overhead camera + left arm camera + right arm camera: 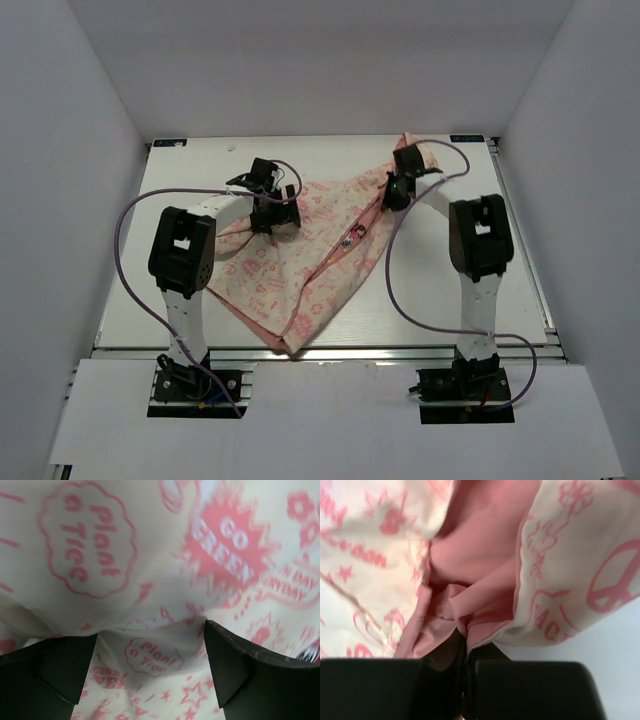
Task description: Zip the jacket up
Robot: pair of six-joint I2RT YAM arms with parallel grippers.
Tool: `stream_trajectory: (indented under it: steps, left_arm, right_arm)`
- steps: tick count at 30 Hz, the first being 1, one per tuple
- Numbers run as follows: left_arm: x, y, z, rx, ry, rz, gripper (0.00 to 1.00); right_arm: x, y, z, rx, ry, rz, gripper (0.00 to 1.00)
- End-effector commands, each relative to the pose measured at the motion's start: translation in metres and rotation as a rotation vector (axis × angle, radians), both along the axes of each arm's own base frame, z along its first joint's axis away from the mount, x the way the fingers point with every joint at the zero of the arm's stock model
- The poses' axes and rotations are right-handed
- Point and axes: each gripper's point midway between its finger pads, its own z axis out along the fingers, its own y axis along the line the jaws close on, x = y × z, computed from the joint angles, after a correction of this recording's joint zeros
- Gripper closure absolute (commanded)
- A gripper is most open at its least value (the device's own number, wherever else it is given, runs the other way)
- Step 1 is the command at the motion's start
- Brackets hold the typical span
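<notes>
White-walled booth, white table point(150, 300) under two arms. Jacket point(300, 265) lies mid-table, spread on a slant from far right to the near edge, cream print up, pink edge strip point(333, 262) running down its middle. Left gripper point(150, 645) hovers low over the printed left panel, jaws wide apart, nothing between them. Right gripper point(465, 655) sits at the jacket's far right corner, jaws pressed together on a puckered fold of salmon lining point(485, 540). Small coloured figure on the strip; too small to make out clearly. Judgement: the step in hand is anchoring. Right should hold the cloth taut along the strip; left should pin the opposite panel flat, so both zipper edges lie parallel.
</notes>
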Motion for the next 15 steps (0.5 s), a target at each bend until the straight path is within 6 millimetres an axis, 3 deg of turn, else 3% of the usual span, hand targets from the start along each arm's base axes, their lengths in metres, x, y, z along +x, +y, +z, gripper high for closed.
stream_trajectory:
  steps: [1, 2, 3, 4, 5, 6, 7, 8, 9, 10, 11, 13, 15]
  left_arm:
    - [-0.031, 0.007, -0.025, 0.003, 0.099, -0.001, 0.02]
    - [-0.038, 0.003, -0.024, -0.004, 0.1, -0.002, 0.02]
    - [-0.054, 0.0, -0.029, -0.015, 0.129, -0.014, 0.02]
    - [-0.056, -0.01, -0.017, -0.051, 0.095, -0.015, 0.02]
    - [-0.07, -0.026, -0.016, -0.063, 0.098, -0.047, 0.02]
    - [-0.085, -0.035, -0.019, -0.073, 0.113, -0.069, 0.02]
    - [-0.094, -0.045, -0.018, -0.079, 0.122, -0.067, 0.02]
    - [-0.112, -0.065, -0.015, -0.08, 0.124, -0.117, 0.02]
    - [-0.122, -0.072, -0.015, -0.074, 0.138, -0.136, 0.02]
    - [-0.129, -0.079, -0.015, -0.069, 0.147, -0.136, 0.02]
    - [-0.137, -0.086, -0.012, -0.069, 0.146, -0.154, 0.02]
    - [-0.14, -0.083, -0.01, -0.064, 0.143, -0.136, 0.02]
    - [-0.133, -0.072, -0.002, -0.012, 0.104, -0.096, 0.02]
  right_arm:
    - [0.054, 0.002, 0.002, -0.043, -0.064, -0.028, 1.0]
    - [0.065, -0.006, -0.021, -0.103, -0.044, -0.047, 1.0]
    - [0.079, -0.009, -0.019, -0.12, -0.055, -0.055, 1.0]
    - [0.113, -0.009, 0.015, -0.108, -0.131, -0.068, 1.0]
    - [0.123, -0.012, -0.006, -0.12, -0.111, -0.063, 1.0]
    - [0.137, -0.015, 0.002, -0.111, -0.142, -0.073, 1.0]
    - [0.164, -0.02, 0.028, -0.08, -0.232, -0.089, 1.0]
    - [0.172, -0.016, 0.033, -0.036, -0.262, -0.066, 0.93]
    - [0.178, -0.015, 0.044, -0.019, -0.309, -0.022, 0.83]
    - [0.179, -0.014, 0.049, -0.011, -0.336, 0.018, 0.75]
    - [0.18, -0.002, 0.08, 0.034, -0.4, 0.103, 0.65]
    - [0.171, 0.0, 0.102, -0.006, -0.433, 0.191, 0.46]
    - [0.14, 0.001, 0.126, -0.016, -0.397, 0.246, 0.31]
